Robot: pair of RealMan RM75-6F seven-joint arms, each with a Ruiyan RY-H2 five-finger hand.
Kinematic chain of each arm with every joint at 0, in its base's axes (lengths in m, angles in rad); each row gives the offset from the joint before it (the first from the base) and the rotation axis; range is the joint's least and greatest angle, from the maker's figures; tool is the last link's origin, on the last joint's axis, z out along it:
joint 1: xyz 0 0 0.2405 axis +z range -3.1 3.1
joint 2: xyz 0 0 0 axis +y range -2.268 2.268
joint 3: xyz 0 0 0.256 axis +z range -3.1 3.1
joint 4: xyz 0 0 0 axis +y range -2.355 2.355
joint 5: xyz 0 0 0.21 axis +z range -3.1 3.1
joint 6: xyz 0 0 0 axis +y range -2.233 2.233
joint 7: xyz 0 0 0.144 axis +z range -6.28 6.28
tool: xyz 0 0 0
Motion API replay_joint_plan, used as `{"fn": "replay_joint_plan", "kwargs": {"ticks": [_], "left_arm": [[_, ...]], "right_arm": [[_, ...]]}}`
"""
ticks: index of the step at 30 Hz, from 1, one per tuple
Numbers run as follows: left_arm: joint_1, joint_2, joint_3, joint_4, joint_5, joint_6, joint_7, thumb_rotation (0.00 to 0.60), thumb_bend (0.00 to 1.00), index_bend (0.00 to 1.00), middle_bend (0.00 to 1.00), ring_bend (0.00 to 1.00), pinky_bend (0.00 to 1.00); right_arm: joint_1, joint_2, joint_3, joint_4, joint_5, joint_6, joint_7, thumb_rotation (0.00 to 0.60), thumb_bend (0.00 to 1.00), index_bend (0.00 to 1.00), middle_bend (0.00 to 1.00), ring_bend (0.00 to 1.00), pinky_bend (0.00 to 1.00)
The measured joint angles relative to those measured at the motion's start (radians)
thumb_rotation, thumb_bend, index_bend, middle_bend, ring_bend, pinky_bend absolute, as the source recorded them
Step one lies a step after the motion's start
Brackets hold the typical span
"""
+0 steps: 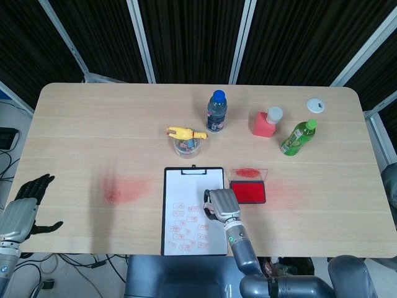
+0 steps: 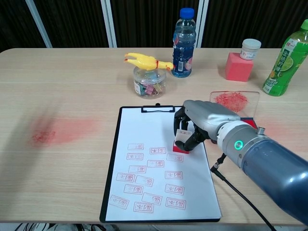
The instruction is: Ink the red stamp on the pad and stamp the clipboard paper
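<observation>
My left hand [image 1: 22, 208] hovers over the table's [image 1: 93, 124] front left corner, fingers spread, holding nothing. Moving right, the clipboard [image 2: 159, 163] lies at the front edge, its paper [image 2: 144, 130] covered with red marks on the lower half. My right hand [image 2: 202, 125] grips the red stamp [image 2: 181, 145], whose base sits on the paper near its right edge. Just beside the clipboard lies the ink pad [image 1: 248, 192].

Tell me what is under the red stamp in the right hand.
The right hand holds the red stamp over the clipboard's white paper, beside earlier red stamp marks.
</observation>
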State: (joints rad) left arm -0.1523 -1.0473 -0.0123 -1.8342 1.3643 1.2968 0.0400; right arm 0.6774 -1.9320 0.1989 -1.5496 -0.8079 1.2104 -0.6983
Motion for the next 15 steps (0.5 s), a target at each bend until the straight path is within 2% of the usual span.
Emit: {"fn": "replay_joint_plan", "kwargs": {"ticks": [15], "left_arm": [[-0.001, 0.001, 0.001, 0.000, 0.001, -0.001, -0.002, 0.600, 0.06, 0.00, 0.00, 0.00, 0.00]], "right_arm": [[-0.014, -0.014, -0.015, 0.020, -0.006, -0.009, 0.006, 0.600, 0.57, 0.93, 0.78, 0.82, 0.93]]}}
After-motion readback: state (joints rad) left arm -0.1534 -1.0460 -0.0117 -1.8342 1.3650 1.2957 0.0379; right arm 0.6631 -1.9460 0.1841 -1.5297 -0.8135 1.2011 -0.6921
